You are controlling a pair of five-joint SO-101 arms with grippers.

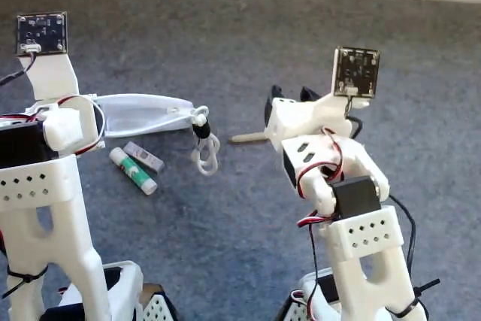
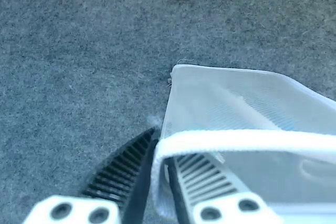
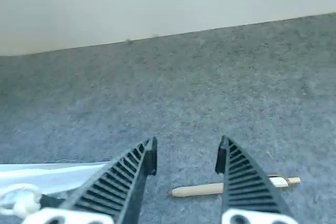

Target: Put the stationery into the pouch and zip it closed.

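A translucent white mesh pouch [image 1: 146, 114] lies on the grey carpet, with a white cord loop [image 1: 205, 154] at its zipper end. My left gripper [image 2: 160, 153] is shut on the pouch [image 2: 236, 114] at its left end, pinching the white rim. A green-bodied glue stick [image 1: 134, 171] and a small grey eraser-like piece [image 1: 143, 155] lie just in front of the pouch. A beige pen [image 1: 248, 138] lies to the right of the cord. My right gripper [image 1: 289, 95] hovers open beside and above the pen [image 3: 226, 186], nothing between its fingers [image 3: 131, 174].
Grey carpet [image 1: 240, 28] covers the whole work area, and a pale wall [image 3: 157, 3] rises at its far edge. The two arm bases [image 1: 52, 216] stand at the near side.
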